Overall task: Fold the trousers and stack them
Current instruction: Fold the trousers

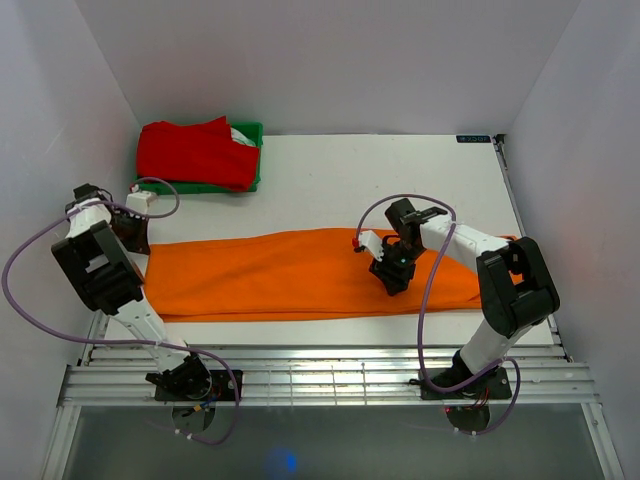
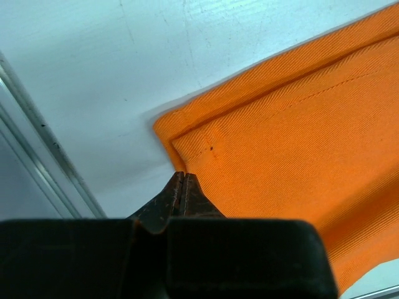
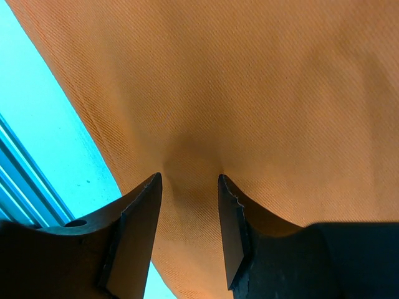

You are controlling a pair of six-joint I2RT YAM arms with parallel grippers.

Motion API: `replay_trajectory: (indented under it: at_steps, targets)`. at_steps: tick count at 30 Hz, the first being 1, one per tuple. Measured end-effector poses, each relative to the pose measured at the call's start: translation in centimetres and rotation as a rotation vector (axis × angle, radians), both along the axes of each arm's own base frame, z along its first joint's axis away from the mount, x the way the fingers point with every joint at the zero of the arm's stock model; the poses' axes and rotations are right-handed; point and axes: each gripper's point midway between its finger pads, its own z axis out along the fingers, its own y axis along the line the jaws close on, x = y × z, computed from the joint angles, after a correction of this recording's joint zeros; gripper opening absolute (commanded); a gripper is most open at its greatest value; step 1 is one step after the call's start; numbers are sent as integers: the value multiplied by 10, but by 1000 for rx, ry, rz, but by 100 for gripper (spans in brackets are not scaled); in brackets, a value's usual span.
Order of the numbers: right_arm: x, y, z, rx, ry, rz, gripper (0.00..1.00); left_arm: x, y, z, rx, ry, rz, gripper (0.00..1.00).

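White-and-black left arm (image 1: 100, 268) and right arm (image 1: 515, 285), looping purple cables (image 1: 419, 330), dark tapered pincer fingers (image 3: 134, 237)

On my screen the white desk (image 1: 400, 170) carries two things. The orange trousers (image 1: 270, 272) lie flat and lengthwise across its middle, reaching nearly from the left side to the right, with the hemmed end near the left rail. A green tray (image 1: 257, 150) sits at the far left corner, heaped with red cloth (image 1: 190, 152).
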Motion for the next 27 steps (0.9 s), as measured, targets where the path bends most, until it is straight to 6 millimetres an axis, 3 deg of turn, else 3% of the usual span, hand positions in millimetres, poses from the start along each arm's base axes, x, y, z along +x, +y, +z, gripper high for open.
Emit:
replay_trajectory:
  at_steps: [2,3,6,12,19,24,27]
  targets:
    - [-2,-3,-2,-6,4,0,47,2,3,5,14,-12,-2,0]
    - [-3,-5,-4,-11,9,0,47,3,4,8,21,-15,-2,18]
    - [-7,-7,-7,-19,17,2,47,5,6,11,32,-23,-6,42]
    - [-6,-8,-7,-19,17,-1,48,3,5,8,22,-9,11,46]
    - [-5,-9,-8,-27,13,-3,48,3,-2,-5,-13,25,26,31]
    - [-5,-11,-14,-42,25,-6,48,0,-8,-12,-29,45,33,3]
    - [-5,-11,-14,-43,26,-10,48,0,-7,-11,-28,45,32,0]
